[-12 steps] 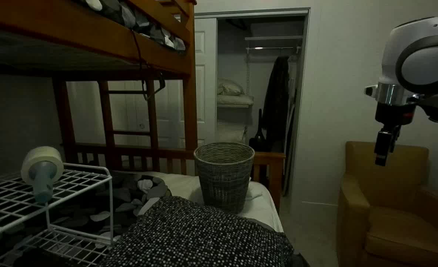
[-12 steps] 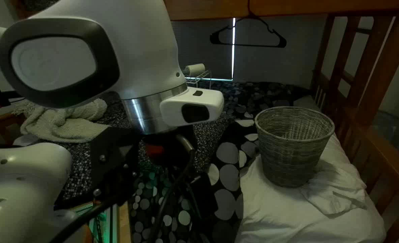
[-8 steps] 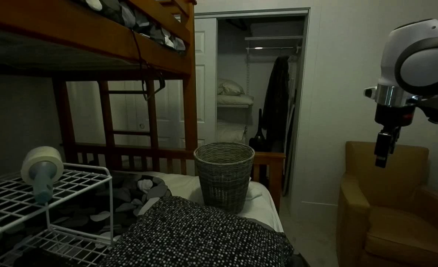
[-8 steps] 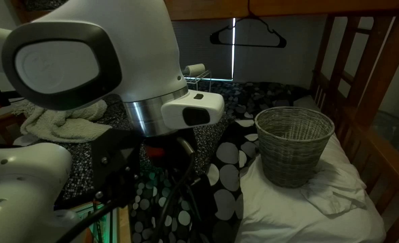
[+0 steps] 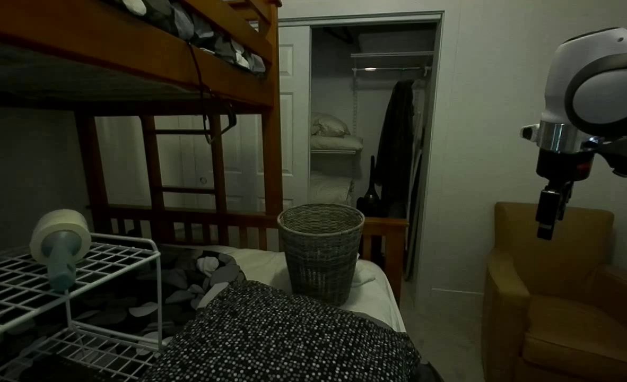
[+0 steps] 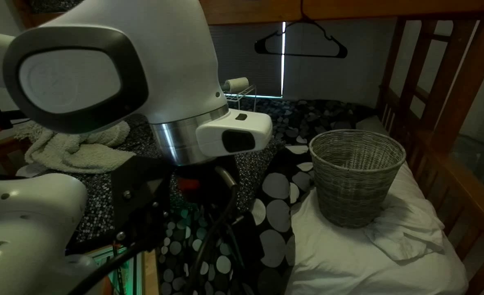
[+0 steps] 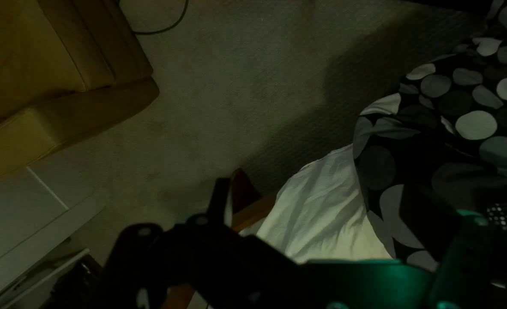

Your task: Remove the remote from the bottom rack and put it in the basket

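Observation:
The grey-beige wicker basket (image 5: 321,260) stands upright on the bed; it also shows in an exterior view (image 6: 354,184). The white wire bottom rack (image 5: 114,335) is at the lower left in an exterior view, cut by the frame edge. A dark shape (image 5: 61,369) lies on it; I cannot tell whether it is the remote. The remote is not clearly seen anywhere. My gripper (image 5: 551,225) hangs pointing down, high and far from the rack, to the right of the basket. In the wrist view my gripper (image 7: 318,189) has its fingers wide apart, with nothing between them.
A tape roll on a blue-green dispenser (image 5: 61,241) sits on the upper tier. The wooden bunk bed (image 5: 273,159) overhangs the mattress, with a black hanger (image 6: 303,53) hanging down. A tan armchair (image 5: 552,276) stands below the arm. A fleece blanket (image 6: 78,151) lies on the bed.
The arm and gripper sank very slightly between the oldest frames and the middle ones, and have stayed nearly still since. The basket and rack have not moved.

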